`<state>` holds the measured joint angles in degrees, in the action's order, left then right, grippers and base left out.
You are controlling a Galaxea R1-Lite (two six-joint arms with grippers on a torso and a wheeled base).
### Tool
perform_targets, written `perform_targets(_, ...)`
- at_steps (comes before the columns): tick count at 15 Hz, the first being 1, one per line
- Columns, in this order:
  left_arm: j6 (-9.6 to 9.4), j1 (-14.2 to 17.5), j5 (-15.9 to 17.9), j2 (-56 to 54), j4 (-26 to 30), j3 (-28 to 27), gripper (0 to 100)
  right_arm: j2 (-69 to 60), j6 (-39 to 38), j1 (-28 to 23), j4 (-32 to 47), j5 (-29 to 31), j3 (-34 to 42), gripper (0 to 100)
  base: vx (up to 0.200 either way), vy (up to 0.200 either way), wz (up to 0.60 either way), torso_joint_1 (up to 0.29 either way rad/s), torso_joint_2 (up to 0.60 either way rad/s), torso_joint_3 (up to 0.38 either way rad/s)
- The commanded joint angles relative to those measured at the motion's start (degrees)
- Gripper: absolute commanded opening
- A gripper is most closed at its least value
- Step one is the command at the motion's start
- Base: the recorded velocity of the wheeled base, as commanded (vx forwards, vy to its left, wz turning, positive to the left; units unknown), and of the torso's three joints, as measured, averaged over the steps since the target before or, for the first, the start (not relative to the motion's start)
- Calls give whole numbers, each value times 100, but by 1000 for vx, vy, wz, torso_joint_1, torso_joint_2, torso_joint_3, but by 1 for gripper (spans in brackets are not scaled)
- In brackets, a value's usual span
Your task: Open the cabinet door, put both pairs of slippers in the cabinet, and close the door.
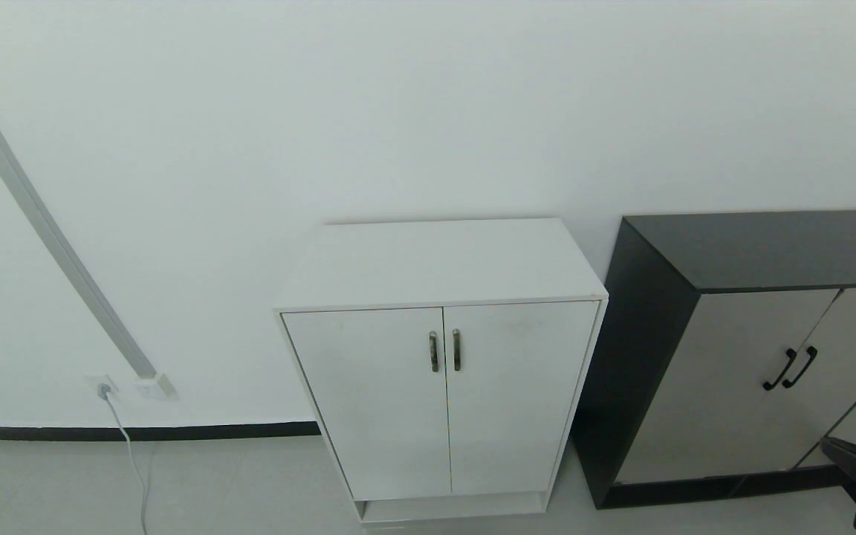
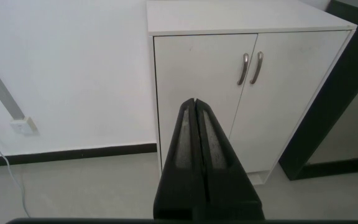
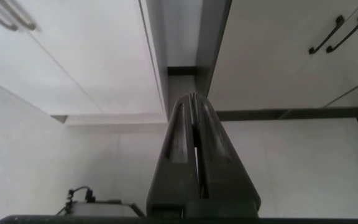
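Ahead, the cabinet [image 1: 439, 260] stands against the wall [image 1: 250, 148], 2 doors [image 1: 368, 394] shut, black cabinet [image 1: 695, 357] just right. Left wrist: left gripper [image 2: 194, 106] pressed closed, empty, facing the doors. Right wrist: right gripper [image 3: 193, 99] closed, empty, above the floor [image 3: 42, 155].

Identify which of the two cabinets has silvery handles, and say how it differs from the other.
The white cabinet, left of the black-framed cabinet. Its paired handles are silvery; the other's black handles sit on grey doors.

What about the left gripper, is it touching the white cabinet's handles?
Apart. Head view shows the handles bare; left wrist view shows the left gripper well back from them.
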<state>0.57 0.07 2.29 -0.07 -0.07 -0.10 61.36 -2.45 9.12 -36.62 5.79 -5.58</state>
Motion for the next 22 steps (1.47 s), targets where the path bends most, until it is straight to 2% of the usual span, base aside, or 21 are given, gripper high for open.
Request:
perform_targets(1,4,1,-1,7,-1,1,0,-932,-1,2,595,-148,5,0,0,0,0,0,0,0)
perform_targets(6,-5,1,-1,7,-1,1,0,-1899,-36,2,1799,-641,40,0,0,0,0,0,0,0)
perform_targets(13,-5,1,-1,7,-1,1,0,-2189,-54,11,2106,-878,558,0,0,0,0,0,0,0)
perform_targets(17,-5,1,-1,7,-1,1,0,-2585,-54,29,2897,-1054,558,0,0,0,0,0,0,0)
perform_targets(22,-5,1,-1,7,-1,1,0,-2822,-54,55,3328,-1194,558,0,0,0,0,0,0,0)
